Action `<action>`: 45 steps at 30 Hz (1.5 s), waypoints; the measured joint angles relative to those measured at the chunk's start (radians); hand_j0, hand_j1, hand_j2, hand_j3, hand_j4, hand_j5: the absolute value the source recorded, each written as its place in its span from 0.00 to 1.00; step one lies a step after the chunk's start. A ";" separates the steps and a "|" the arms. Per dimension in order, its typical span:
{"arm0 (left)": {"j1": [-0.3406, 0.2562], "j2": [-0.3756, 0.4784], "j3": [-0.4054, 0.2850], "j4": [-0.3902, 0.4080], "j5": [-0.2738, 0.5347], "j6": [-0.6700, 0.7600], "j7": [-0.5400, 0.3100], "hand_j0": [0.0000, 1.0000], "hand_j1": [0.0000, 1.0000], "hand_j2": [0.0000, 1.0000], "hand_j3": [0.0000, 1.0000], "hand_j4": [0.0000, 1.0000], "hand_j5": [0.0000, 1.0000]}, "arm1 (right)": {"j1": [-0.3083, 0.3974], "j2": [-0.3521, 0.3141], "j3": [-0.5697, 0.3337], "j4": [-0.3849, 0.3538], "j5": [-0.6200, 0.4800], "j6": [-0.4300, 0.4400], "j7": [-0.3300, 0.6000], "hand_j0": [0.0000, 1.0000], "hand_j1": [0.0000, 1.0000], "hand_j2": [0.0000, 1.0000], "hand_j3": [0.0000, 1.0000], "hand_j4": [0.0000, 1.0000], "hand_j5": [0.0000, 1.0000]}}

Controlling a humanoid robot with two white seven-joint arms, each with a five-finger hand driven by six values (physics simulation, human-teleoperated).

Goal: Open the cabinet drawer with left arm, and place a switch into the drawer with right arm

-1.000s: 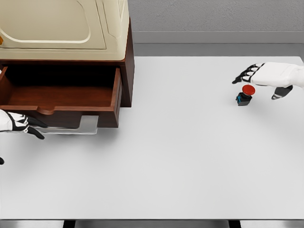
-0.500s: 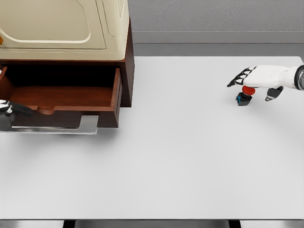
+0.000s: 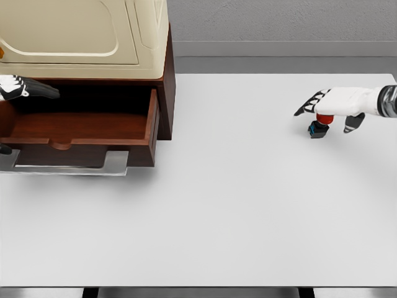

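Drawer [image 3: 80, 127] open. My right hand [image 3: 338, 102] spread over switch [image 3: 319, 127]; I'd lower, then pinch below red cap.

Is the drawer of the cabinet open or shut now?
Open. The drawer is pulled out from the cabinet, so its bare wooden floor shows, and nothing lies in it.

The drawer [image 3: 80, 127] is rendered in smooth reddish-brown wood with a low sheen, fronted by a brushed metal handle [image 3: 115, 164]. The table [image 3: 248, 205] is shown as matt white, the switch [image 3: 319, 126] as glossy red-and-black plastic.
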 measured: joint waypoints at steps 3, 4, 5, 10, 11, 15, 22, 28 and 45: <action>0.002 -0.051 0.021 0.007 -0.004 0.000 -0.008 1.00 1.00 1.00 1.00 1.00 1.00 | -0.003 0.005 0.008 0.011 0.001 0.000 0.000 1.00 1.00 1.00 1.00 1.00 1.00; 0.002 -0.065 0.029 0.012 -0.005 0.000 -0.009 1.00 1.00 1.00 1.00 1.00 1.00 | -0.003 0.006 0.009 0.014 0.001 0.000 0.000 1.00 1.00 1.00 1.00 1.00 1.00; 0.000 -0.075 0.036 0.017 -0.005 0.000 -0.010 1.00 1.00 1.00 1.00 1.00 1.00 | -0.003 0.007 0.011 0.018 0.001 0.000 0.000 1.00 1.00 1.00 1.00 1.00 1.00; -0.001 -0.092 0.052 0.029 -0.003 0.000 -0.011 1.00 1.00 1.00 1.00 1.00 1.00 | -0.008 0.011 0.013 0.031 0.007 0.000 0.000 1.00 1.00 1.00 1.00 1.00 1.00; -0.001 -0.093 0.053 0.030 -0.003 0.000 -0.011 1.00 1.00 1.00 1.00 1.00 1.00 | -0.009 0.014 0.015 0.033 0.009 0.000 0.000 1.00 1.00 1.00 1.00 1.00 1.00; 0.000 -0.092 0.060 0.029 0.001 0.000 -0.010 1.00 1.00 1.00 1.00 1.00 1.00 | -0.028 0.020 0.042 0.037 0.014 0.000 0.000 1.00 1.00 1.00 1.00 1.00 1.00; 0.002 -0.088 0.063 0.028 0.004 0.000 -0.010 1.00 1.00 1.00 1.00 1.00 1.00 | -0.031 0.023 0.055 0.048 0.011 0.000 0.000 0.56 0.56 0.56 0.56 0.56 0.56; 0.002 -0.087 0.064 0.027 0.004 0.000 -0.010 1.00 1.00 1.00 1.00 1.00 1.00 | -0.031 0.023 0.056 0.049 0.004 0.000 0.000 0.56 0.56 0.56 0.56 0.56 0.56; -0.001 -0.085 0.065 0.025 0.007 0.000 -0.007 1.00 1.00 1.00 1.00 1.00 1.00 | -0.058 0.020 0.047 -0.008 -0.001 -0.001 0.000 0.46 0.46 0.46 0.46 0.46 0.46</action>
